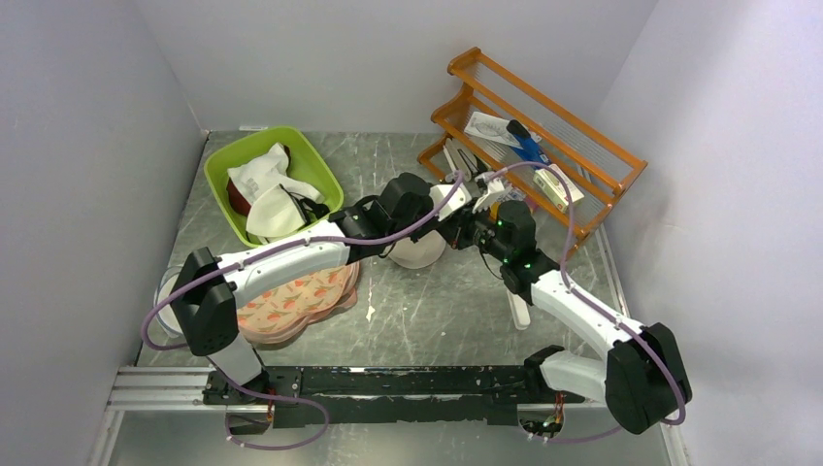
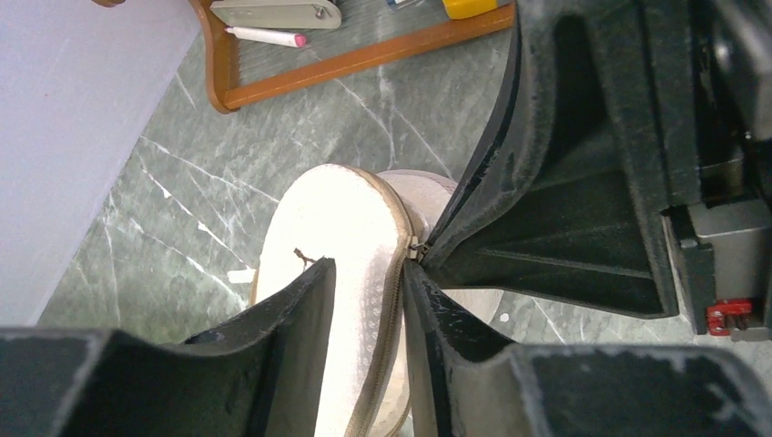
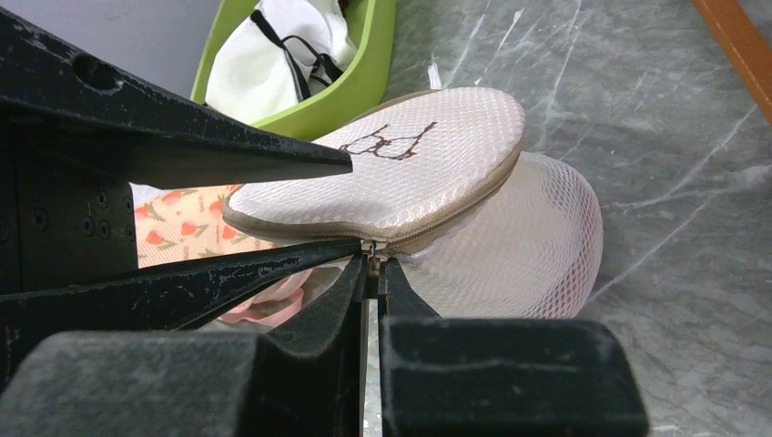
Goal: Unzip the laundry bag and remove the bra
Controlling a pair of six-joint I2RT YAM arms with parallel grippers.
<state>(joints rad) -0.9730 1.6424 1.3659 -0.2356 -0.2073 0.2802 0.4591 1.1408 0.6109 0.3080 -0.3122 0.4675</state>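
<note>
Pinching zipper pull (image 3: 371,248) of laundry bag (image 3: 401,173), mid counter (image 3: 655,228), w/ right hand (image 3: 371,273), clamped tight. Straddling its rim w/ left hand (image 2: 366,269), part-open, prob not gripping. Risking whole bag dragging along, or pull slipping out. Not seeing bra.

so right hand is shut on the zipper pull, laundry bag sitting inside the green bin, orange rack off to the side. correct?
No: the laundry bag is not inside the green bin. It is held above the table outside it, as the right wrist view shows. The rest stands: right hand shut on the zipper pull, orange rack off to the side.
</note>
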